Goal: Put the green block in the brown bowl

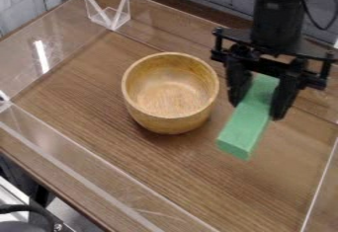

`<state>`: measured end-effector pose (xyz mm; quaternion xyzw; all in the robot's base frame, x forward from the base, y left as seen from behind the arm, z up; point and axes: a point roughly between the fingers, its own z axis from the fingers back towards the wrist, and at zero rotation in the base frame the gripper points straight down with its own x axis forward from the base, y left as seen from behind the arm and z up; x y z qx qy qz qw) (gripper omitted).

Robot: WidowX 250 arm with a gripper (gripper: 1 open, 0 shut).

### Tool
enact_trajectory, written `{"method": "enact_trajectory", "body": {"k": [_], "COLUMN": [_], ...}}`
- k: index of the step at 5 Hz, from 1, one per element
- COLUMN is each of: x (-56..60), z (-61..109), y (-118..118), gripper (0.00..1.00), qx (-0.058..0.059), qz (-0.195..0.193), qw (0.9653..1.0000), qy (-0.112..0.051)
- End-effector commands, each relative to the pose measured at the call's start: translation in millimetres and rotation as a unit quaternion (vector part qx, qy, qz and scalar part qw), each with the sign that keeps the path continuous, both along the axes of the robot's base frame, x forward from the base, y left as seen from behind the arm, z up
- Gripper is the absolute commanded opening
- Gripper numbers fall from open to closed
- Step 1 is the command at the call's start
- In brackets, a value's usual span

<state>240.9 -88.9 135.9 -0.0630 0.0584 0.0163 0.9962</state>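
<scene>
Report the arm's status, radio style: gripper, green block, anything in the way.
Gripper shut on green block. Block right of brown bowl in picture, not in it. Nothing visible between them.

With the brown bowl [171, 93] as landmark: right of it, the green block [246, 125] runs up into the claw [251, 86], and its upper end is hard to make out against the dark parts there. Where exactly the 2 meet cannot be told. Beyond the bowl, to the right, the robot arm [271, 24] is cut off by the top edge and hides part of the tabletop [158, 172]. Nearer than the bowl, to the left, a black cable [24, 209] is cut off by the left edge.
</scene>
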Motion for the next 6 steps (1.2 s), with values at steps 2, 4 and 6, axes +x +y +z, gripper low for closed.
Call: {"method": "enact_trajectory", "body": {"k": [2,4,6], "x": [2.8,3.2,6.4], "z": [10.9,17.0,28.8], "y": [12.0,14.8,43.5], "gripper": [0.00,0.00,0.00], "qx": [-0.005,-0.005,-0.003], "qz": [-0.007,-0.008,0.012], "qw": [0.9989,0.9983,0.9977], "qy": [-0.047,-0.058,-0.066]}}
